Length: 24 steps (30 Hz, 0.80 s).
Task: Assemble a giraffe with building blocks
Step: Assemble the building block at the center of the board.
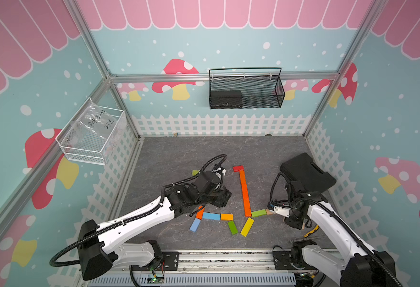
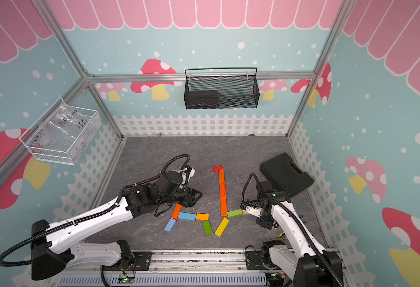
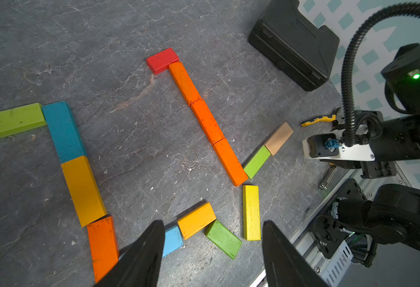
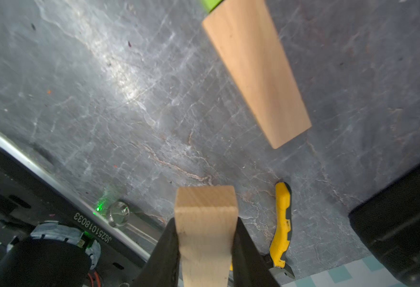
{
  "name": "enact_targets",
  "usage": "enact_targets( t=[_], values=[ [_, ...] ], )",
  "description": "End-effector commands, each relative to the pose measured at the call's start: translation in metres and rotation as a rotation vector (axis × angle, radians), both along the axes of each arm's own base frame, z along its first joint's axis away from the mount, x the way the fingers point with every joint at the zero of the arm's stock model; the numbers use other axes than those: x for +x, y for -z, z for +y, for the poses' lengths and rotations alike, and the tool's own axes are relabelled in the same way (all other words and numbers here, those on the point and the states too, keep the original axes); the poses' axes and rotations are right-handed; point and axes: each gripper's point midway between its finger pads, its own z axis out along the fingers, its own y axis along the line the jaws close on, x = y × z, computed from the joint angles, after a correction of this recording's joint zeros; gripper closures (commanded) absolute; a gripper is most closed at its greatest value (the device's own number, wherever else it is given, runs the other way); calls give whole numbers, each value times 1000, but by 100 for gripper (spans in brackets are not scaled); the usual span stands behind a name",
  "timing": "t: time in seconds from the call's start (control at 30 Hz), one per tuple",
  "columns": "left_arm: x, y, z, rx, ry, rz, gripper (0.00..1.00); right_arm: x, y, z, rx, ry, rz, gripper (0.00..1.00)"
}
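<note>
Step in hand: we judge the giraffe's body line is being extended, with the neck already laid.
Right claw: the right claw (image 4: 205,221) is clenched on the carried tan block (image 4: 205,203). One end of the block pokes out past the jaws, off the tabletop (image 1: 179,154).
Left claw: the left claw (image 3: 213,222) is released, with nothing between its jaws, and hangs above the spare blocks (image 1: 211,216).
Figure: in both top views a red block (image 1: 238,168) sits at the 12 o'clock end of three orange blocks (image 1: 244,191) laid end to end. From their foot a lime block (image 1: 258,213) runs toward 3 o'clock, and the laid tan block (image 1: 269,211) touches its 3 o'clock end. A yellow block (image 1: 247,226) lies just at 6 o'clock of the foot, slanting toward 7 o'clock.
Carried block's place: at 3 o'clock of the laid tan block, near it but not touching.
Next move: we judge the carried block must come down flat and square beside the laid one, whether as body or leg we cannot tell. The jaws should then part without nudging the row.
Writing: a clear bag (image 1: 99,121) in the wall basket at 10 o'clock bears handwriting, roughly "PCF8-02" and "25". A printed code (image 4: 92,227) on a black part reads "JG251018033". The embossing on the black case (image 1: 307,174) is too blurred to read.
</note>
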Motion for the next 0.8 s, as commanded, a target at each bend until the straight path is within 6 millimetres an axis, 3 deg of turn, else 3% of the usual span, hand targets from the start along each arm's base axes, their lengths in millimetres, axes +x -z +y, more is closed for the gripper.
enact_targets(
  t=[0.0,0.4,0.77],
  values=[
    [0,-9,2,-35,-9,-15,35,-12,6,-8,-50,-64,71,100],
    [0,-11,6,-27,-19,-42,34,19,7,-9,-87,-75,70,98],
    [-1,-12,8,-14,-24,-58,34,27,17,-5,-78,-30,125,94]
  ],
)
